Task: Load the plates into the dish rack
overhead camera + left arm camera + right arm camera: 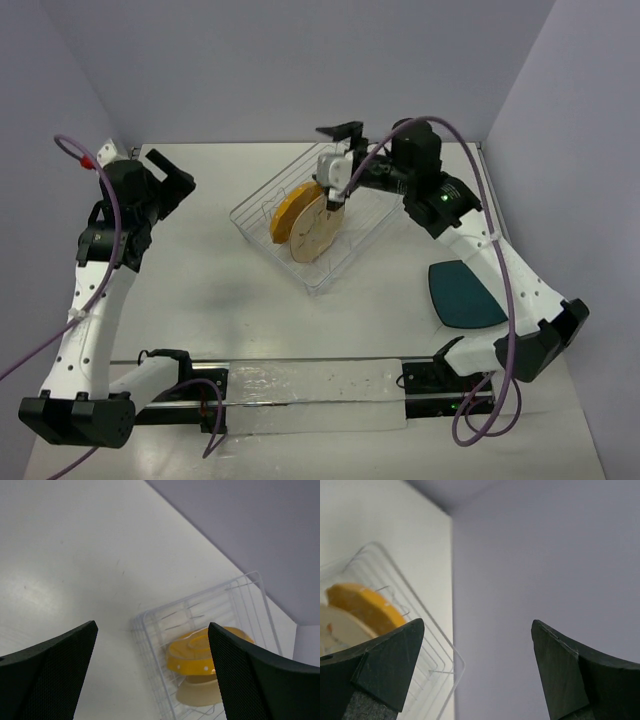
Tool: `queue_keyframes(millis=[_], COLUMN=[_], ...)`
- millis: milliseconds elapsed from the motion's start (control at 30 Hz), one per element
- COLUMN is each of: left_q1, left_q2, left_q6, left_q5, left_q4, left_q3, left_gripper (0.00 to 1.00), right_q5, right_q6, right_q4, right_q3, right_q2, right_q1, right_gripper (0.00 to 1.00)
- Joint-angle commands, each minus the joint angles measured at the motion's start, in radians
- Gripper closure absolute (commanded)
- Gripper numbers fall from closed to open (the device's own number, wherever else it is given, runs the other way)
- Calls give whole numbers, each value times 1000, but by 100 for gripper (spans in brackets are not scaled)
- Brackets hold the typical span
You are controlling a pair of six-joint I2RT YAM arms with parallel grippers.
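Note:
The dish rack (262, 244) sits mid-table, turned diagonally. Two of the plates stand on edge in it side by side: the orange-yellow dotted one (286, 210) and the beige one (316, 237). The dark teal plate (465, 293) lies flat on the table to the right. My right gripper (338, 168) hovers open high above the rack, holding nothing. In the right wrist view the open gripper (477, 670) faces the wall, with the rack (445, 650) and orange plate (365, 605) at left. My left gripper (178, 175) is open and empty, far left of the rack.
The left wrist view looks past its open gripper (152, 675) at the rack's corner (147, 630), with the orange plate (200, 655) above the beige plate (200, 692). Grey walls close the back and both sides. A clear strip (310, 392) lies along the near edge.

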Motion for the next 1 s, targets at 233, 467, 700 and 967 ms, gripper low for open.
queue_keyframes(millis=[233,467,700,967], left_q1=[42,72,81,85], left_q2=[340,476,581,600], left_q6=[206,310,319,337], left_q5=[184,188,275,301], left_q4=[199,260,282,304], left_q3=[351,404,456,427], left_gripper=[1,1,1,1], right_q5=[1078,1081,977,829], right_q6=[1470,2005,2177,2115], right_q4=[303,-71,-171,-207], right_q3=[-488,-768,-1030,-1172], right_q2=[-389,-650,-865,-922], right_q1=[-116,-219,-421,-772], right_gripper=[0,0,0,0])
